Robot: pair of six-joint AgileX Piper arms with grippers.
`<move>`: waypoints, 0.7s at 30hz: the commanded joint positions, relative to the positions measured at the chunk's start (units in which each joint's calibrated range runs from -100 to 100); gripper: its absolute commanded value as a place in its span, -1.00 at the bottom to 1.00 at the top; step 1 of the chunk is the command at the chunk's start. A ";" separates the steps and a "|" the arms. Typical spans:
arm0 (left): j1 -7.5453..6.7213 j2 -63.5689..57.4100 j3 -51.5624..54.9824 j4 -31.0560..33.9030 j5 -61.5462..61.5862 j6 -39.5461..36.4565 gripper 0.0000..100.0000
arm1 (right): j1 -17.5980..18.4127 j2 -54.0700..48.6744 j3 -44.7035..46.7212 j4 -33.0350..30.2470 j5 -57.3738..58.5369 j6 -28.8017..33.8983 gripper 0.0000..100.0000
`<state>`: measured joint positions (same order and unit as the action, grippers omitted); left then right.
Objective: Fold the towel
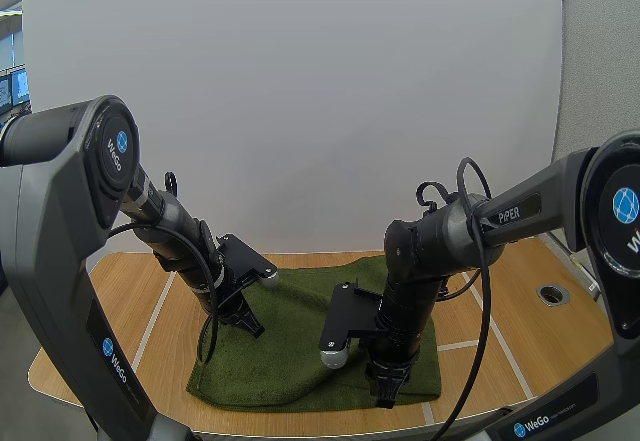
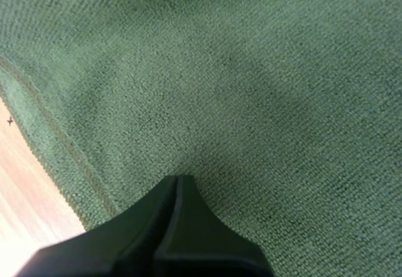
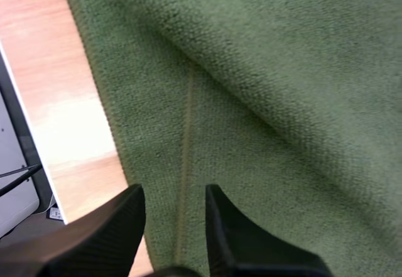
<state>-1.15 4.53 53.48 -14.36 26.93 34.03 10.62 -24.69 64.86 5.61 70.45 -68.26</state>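
- One fold seemed made: the green towel (image 1: 290, 356) lay on the table (image 1: 130, 306), a layer overlapping its hem.
- My left gripper (image 2: 179, 181) was pressed together over the cloth.
- My right gripper (image 3: 176, 192) stood spread astride the hem, pinching nothing; I judged more folding remained.

Moss-green towel (image 1: 290, 356), pale wood tabletop (image 1: 130, 306), black pincers.
Towel: even green, fine looped weave, one thin tan stitch line along the hem. Tabletop: light honey grain crossed by whitish lines. Left pincer (image 2: 178, 179) and right pincer (image 3: 173, 190): plain matt black. Arms (image 1: 60, 191): dark grey, round blue-and-white badges.
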 commanded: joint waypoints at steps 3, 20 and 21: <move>0.02 0.55 0.22 0.04 3.28 0.23 -1.00 | 0.13 -0.63 0.46 -0.41 -4.12 0.45 0.06; 0.02 0.55 0.22 0.04 3.35 0.23 -1.00 | 0.13 -0.63 1.14 0.94 -7.05 0.06 0.06; 0.02 0.55 0.22 0.04 3.35 0.23 -1.00 | 0.13 -0.63 1.79 0.94 -8.25 0.06 0.06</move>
<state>-1.15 4.53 53.48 -14.36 27.24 34.16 10.62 -24.69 65.17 5.62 63.98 -67.97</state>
